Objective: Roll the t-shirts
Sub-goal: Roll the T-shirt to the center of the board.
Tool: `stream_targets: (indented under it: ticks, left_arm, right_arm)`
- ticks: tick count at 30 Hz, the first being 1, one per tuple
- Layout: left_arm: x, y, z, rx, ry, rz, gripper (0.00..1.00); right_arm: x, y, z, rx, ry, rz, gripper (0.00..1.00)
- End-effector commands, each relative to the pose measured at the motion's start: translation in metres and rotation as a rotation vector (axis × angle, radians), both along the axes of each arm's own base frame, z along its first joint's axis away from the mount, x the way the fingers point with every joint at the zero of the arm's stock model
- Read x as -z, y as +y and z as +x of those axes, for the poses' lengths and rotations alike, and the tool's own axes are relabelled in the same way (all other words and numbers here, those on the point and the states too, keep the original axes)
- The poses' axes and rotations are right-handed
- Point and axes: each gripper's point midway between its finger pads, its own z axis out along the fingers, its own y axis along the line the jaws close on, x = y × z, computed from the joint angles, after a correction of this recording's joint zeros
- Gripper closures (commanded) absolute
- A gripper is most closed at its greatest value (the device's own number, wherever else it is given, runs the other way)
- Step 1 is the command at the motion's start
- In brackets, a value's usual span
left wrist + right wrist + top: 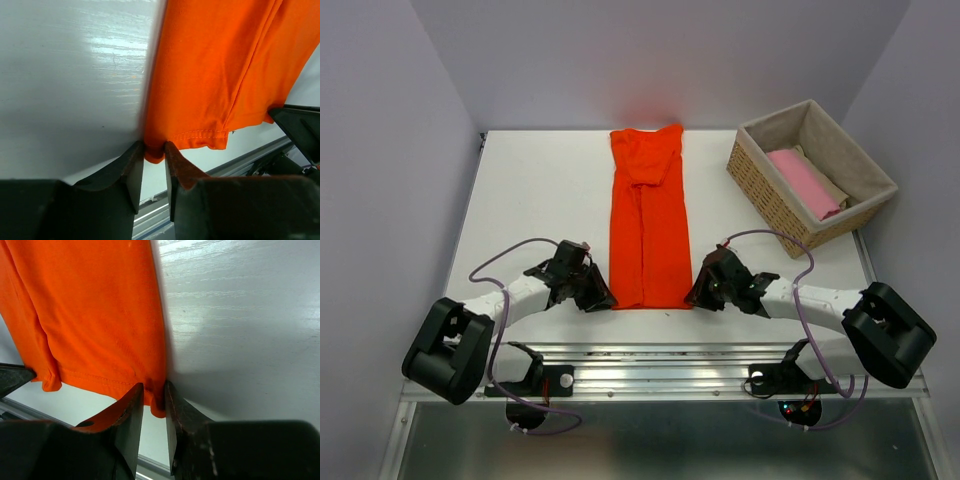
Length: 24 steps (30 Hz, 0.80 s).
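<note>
The orange-red t-shirt [649, 220] lies folded into a long narrow strip down the middle of the white table, its hem towards me. My left gripper [601, 297] is closing on the hem's left corner [154, 152]. My right gripper [695, 295] is closing on the hem's right corner [158, 402]. Both corners lie between the dark fingers at table level. A pink t-shirt [804, 182] lies rolled in the wicker basket [750, 170], on a beige one [830, 185].
The basket stands at the far right of the table. The metal rail [660, 365] runs along the near edge just behind both grippers. The opposite gripper's finger shows at the edge of each wrist view.
</note>
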Motion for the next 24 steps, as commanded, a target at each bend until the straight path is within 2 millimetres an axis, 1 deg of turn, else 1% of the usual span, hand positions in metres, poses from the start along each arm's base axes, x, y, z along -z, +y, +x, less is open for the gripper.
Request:
stream_targets:
  ticks: [1,4,5,6,7,8,9,11,14,20,24]
  left_arm:
    - [0.007,0.003,-0.005,0.004,0.008,0.020,0.68]
    - [0.006,0.002,-0.003,0.003,0.005,0.020,0.75]
    - [0.004,0.001,-0.002,0.005,0.001,0.018,0.81]
    - [0.005,0.001,-0.003,0.006,0.002,0.019,0.85]
    - [0.004,0.001,-0.002,0.006,0.002,0.019,0.93]
    - [0.004,0.000,-0.002,0.009,0.000,0.019,0.98]
    - [0.003,0.000,-0.001,0.008,0.002,0.019,1.00]
    - [0.001,-0.001,0.000,0.010,-0.003,0.015,1.00]
    - [-0.009,-0.003,0.005,-0.006,-0.026,0.000,1.00]
    - [-0.036,-0.004,0.020,-0.040,-0.090,-0.008,1.00]
    - [-0.044,-0.005,0.028,-0.046,-0.105,0.007,1.00]
  right_arm:
    - [0.016,-0.014,-0.013,0.005,0.044,-0.052,0.70]
    - [0.018,-0.016,-0.017,0.006,0.051,-0.050,0.73]
    - [0.017,-0.016,-0.017,0.005,0.050,-0.047,0.78]
    - [0.017,-0.016,-0.018,0.004,0.050,-0.045,0.81]
    - [0.016,-0.015,-0.018,0.003,0.047,-0.041,0.84]
    - [0.015,-0.015,-0.018,0.003,0.045,-0.039,0.88]
    - [0.013,-0.015,-0.017,0.003,0.040,-0.037,0.93]
    - [0.008,-0.013,-0.014,0.008,0.028,-0.028,0.99]
    - [0.001,-0.014,-0.010,0.020,0.008,-0.031,0.99]
    - [-0.014,-0.020,0.000,0.053,-0.046,-0.050,0.99]
    - [-0.026,-0.022,0.010,0.073,-0.094,-0.067,0.99]
